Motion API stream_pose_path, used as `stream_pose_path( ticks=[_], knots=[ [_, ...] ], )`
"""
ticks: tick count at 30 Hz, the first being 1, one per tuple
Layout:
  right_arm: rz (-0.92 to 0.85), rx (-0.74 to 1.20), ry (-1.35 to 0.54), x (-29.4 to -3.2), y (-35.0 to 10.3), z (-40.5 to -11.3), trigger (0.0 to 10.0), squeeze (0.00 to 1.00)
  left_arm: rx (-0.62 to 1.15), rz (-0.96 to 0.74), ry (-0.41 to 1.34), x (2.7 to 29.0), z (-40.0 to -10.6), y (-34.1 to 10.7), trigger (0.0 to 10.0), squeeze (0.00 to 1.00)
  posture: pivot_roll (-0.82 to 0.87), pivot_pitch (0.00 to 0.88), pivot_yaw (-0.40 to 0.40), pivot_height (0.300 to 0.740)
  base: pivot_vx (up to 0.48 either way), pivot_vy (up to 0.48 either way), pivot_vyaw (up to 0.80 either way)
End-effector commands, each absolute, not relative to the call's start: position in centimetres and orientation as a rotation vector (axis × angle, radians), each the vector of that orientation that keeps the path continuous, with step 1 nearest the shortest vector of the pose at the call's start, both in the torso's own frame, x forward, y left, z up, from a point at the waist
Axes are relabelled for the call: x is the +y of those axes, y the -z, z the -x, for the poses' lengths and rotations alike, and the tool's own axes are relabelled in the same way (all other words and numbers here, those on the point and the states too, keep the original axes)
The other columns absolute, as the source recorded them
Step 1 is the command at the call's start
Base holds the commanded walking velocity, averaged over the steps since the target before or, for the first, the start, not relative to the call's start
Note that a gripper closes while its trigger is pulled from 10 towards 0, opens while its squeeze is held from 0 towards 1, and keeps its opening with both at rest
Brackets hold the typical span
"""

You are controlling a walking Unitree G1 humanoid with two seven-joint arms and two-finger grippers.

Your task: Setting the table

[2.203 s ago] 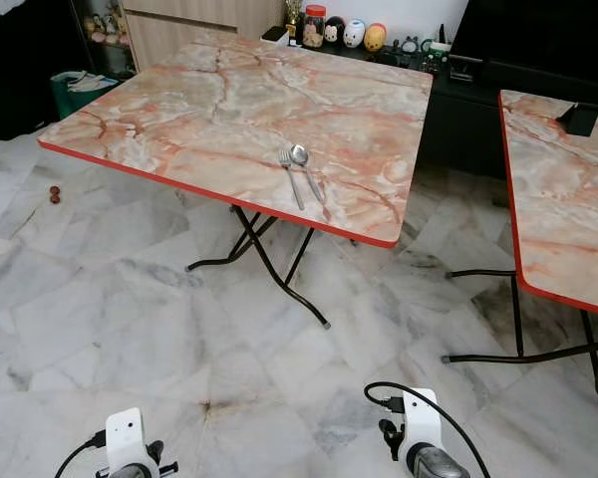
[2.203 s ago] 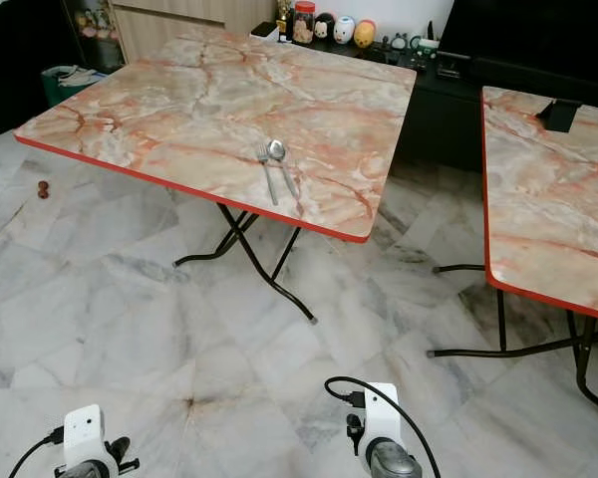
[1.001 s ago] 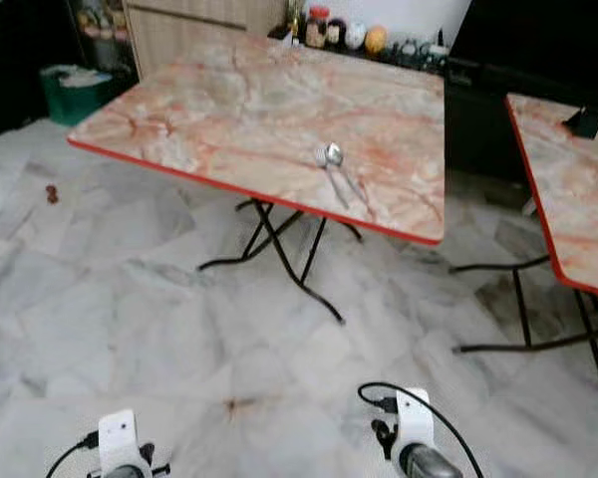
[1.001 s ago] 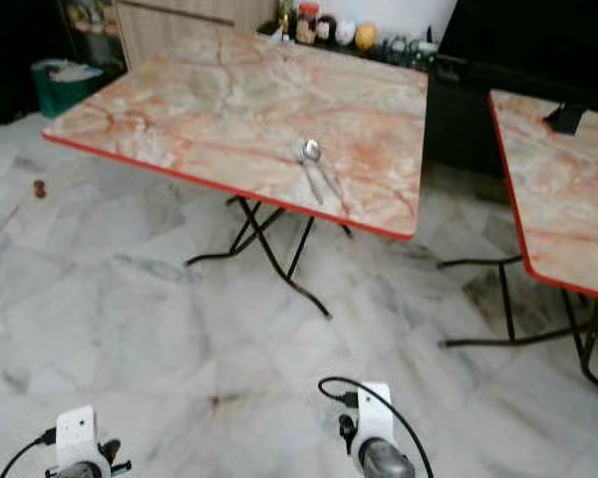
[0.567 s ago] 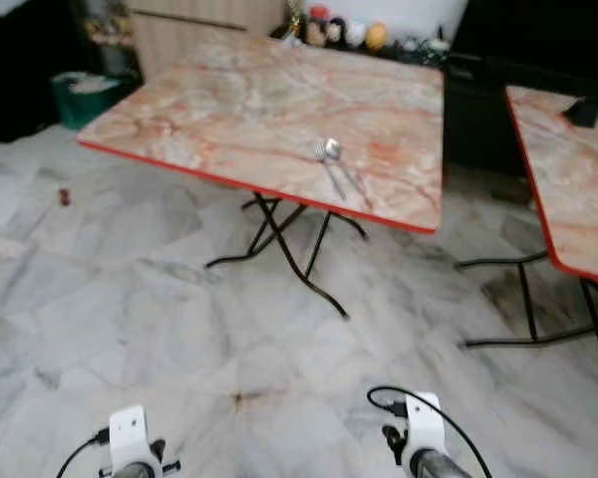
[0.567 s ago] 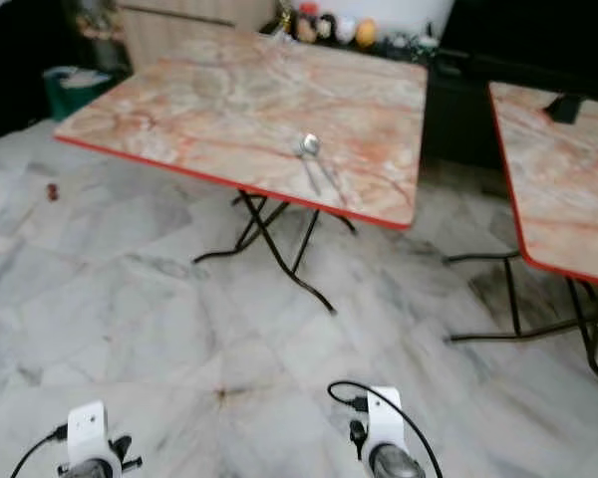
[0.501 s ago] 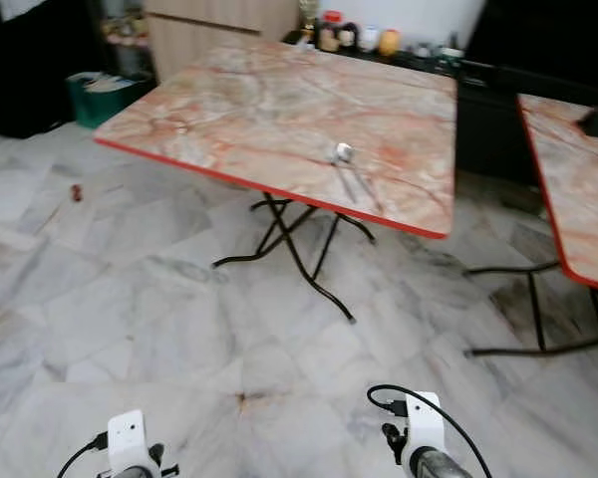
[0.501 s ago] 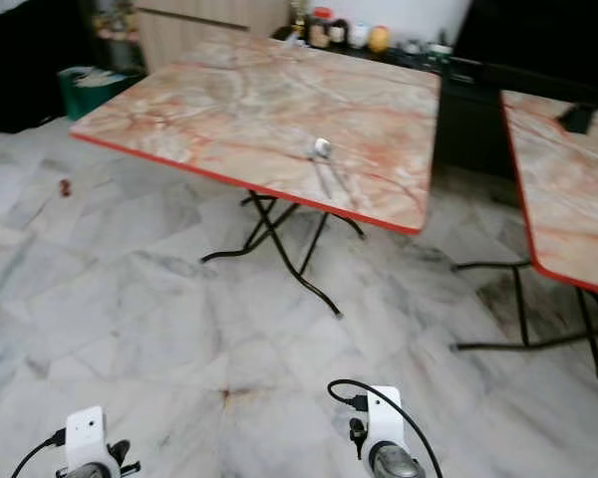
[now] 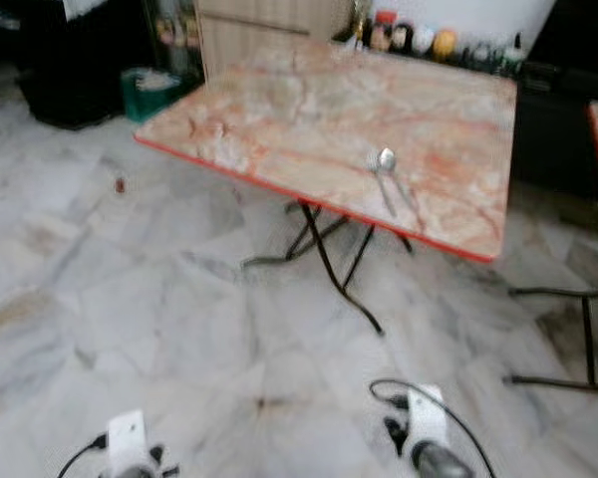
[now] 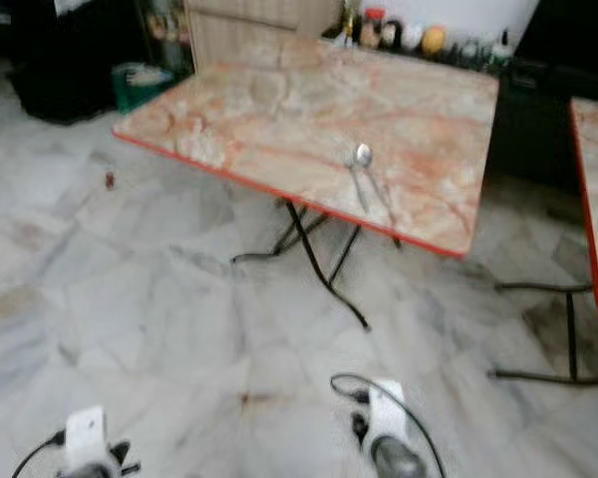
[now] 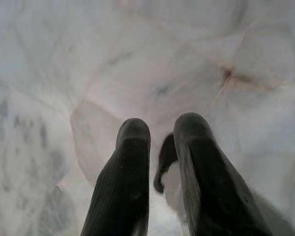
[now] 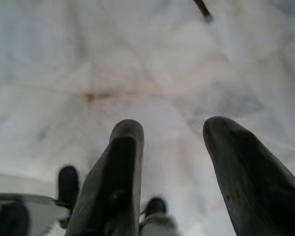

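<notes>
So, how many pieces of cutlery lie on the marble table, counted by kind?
fork: 1
spoon: 1
Total: 2, side by side near the red front edge of the table.

Both head views are blurred. The fork and spoon on the table show as soft streaks, their ends hard to tell apart. The jars along the far shelf are smeared blobs. A second table is cut off at the right edge. A small dark thing on the floor is too small to tell. Both arms are cut off at the bottom edge.
</notes>
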State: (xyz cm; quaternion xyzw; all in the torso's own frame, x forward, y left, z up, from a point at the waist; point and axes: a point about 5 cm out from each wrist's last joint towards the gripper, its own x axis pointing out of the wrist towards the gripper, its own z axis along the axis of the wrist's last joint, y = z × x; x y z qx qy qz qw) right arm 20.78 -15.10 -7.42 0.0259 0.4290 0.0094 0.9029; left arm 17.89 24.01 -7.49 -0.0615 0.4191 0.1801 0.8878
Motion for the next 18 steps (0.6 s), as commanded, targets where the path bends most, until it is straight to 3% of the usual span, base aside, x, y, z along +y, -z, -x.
stream_pose_path(
  ticks=[1,14,18],
  knots=[
    [-0.028,0.912,0.013,-16.6,7.79,-19.98,10.0,0.0,0.882,0.137,-0.357,23.21,-17.85,7.73,10.0,0.0,0.05,0.021,-0.07,0.74,0.304,0.0,0.0],
    [-0.041,0.906,0.023,-16.57,7.78,-19.98,10.0,0.0,0.883,0.128,-0.348,23.05,-17.94,7.72,10.0,0.0,0.05,0.021,-0.07,0.74,0.303,0.0,0.16],
    [-0.042,0.898,0.021,-16.57,7.74,-20.03,10.0,0.0,0.879,0.126,-0.345,22.99,-18.08,7.67,10.0,0.0,0.05,0.021,-0.07,0.74,0.0,0.0,0.0]
  ],
)
